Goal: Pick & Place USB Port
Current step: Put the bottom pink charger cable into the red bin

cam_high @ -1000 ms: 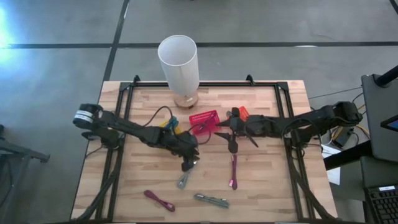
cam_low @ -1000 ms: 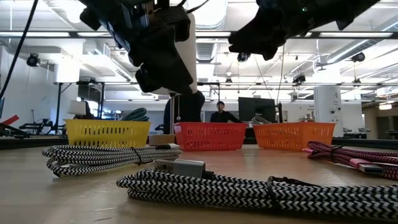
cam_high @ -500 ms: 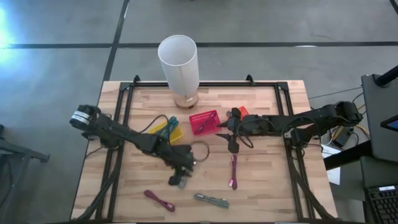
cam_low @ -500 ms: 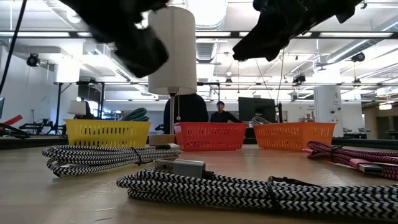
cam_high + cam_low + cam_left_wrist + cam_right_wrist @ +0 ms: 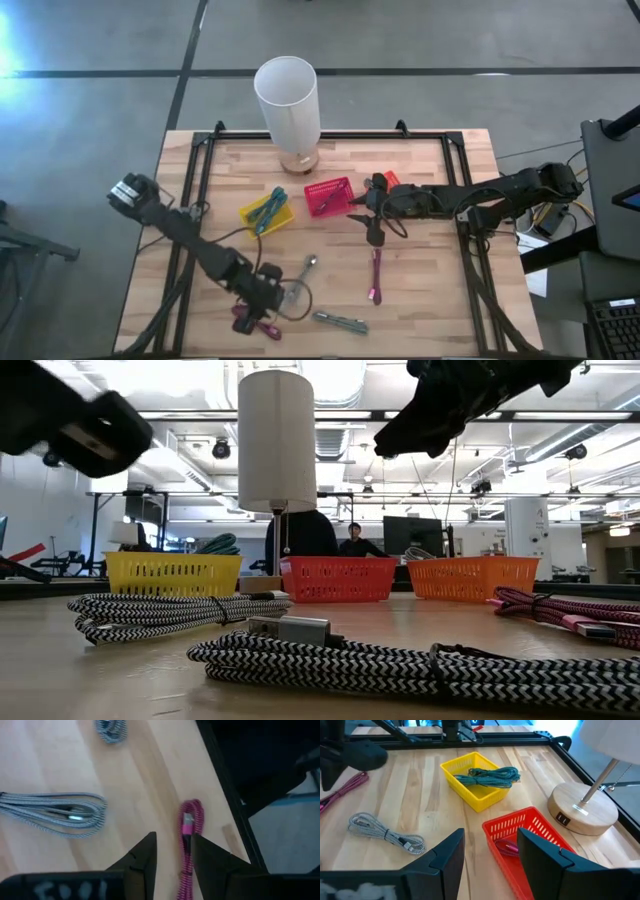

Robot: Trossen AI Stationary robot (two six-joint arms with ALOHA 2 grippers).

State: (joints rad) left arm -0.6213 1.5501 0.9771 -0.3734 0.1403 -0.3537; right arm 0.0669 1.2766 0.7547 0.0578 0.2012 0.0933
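Table [image 5: 420, 300] seen whole only in high view; lamp [image 5: 288, 105] at far edge. Yellow basket [image 5: 475, 790] w/ teal cable and red basket [image 5: 532, 840] w/ pink cable inside are shown by R wrist cam. Left gripper [image 5: 262, 298], jaws parted, empty, is held over pink cable [image 5: 188, 827] at near-left edge; cable's long axis along the fingers. Right gripper [image 5: 372, 213], jaws wide, empty, is parked by red basket.

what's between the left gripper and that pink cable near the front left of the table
Nothing visible. The left gripper hangs open right above the pink cable, which lies alone on bare wood near the table edge. The grey striped cable lies off to one side, apart from it. The right gripper waits by the red basket.
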